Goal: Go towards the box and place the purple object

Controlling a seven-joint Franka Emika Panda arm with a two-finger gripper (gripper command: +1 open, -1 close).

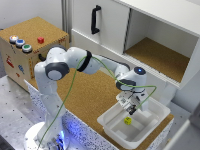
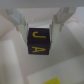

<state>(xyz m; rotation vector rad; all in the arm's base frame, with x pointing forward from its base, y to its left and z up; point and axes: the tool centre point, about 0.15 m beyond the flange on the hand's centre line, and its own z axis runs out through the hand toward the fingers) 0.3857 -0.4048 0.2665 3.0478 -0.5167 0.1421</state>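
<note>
- The gripper (image 1: 131,108) is hanging over the box (image 1: 112,122), whose open top is leaving room.
- A yellow block (image 1: 128,120) is occupying the box floor directly beneath.
- The white cabinet (image 1: 165,35) is standing just beyond.

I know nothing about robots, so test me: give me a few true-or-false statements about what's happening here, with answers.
1. The claw grips a dark purple block with yellow letters. True.
2. The claw hangs over the cork-faced button box. False: it hangs over the white tray.
3. A small yellow block lies inside the tray. True.
4. The white cabinet has every door shut. False: one compartment stands open.
5. The purple block already rests on the tray floor. False: it is held between the claw's fingers.
</note>
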